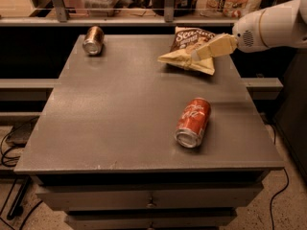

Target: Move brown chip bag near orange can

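Single-arm approach to a snack bag. The jaws, tan, at the end of the white arm (273, 25), hang over the counter's (120, 104) far right part; whether they are spread or pressed together cannot be told. The brown chip bag (184, 42) lies flat directly beneath and just left of the jaws; contact is uncertain. The orange can (93, 40) lies on its side well to the left of the jaws; a red cola can (193, 122) lies nearer the camera. The bag is likely light, soft and crinkly, apt to slide; its crimped pale edge nearest the jaws seems the firmest hold.
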Tool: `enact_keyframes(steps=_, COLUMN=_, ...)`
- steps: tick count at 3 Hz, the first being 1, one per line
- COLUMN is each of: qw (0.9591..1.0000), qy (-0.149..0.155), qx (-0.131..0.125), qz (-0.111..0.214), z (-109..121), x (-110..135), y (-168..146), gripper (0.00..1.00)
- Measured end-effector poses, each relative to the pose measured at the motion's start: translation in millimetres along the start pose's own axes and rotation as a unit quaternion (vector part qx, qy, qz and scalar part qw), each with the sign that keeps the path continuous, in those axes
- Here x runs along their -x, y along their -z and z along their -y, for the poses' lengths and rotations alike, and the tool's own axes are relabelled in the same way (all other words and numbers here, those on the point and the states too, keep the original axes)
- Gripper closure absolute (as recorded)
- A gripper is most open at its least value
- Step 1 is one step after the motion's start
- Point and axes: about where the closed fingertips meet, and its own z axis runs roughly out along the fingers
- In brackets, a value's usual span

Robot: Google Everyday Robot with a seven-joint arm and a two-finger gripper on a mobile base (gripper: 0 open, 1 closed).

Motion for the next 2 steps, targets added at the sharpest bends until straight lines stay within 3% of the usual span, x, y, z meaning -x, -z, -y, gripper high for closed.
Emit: enact_keyframes(steps=2, qw=0.9977, qy=-0.059, qx=0.030, qz=0.016, z=13.3, x=-5.9, y=-68.5, gripper=0.00)
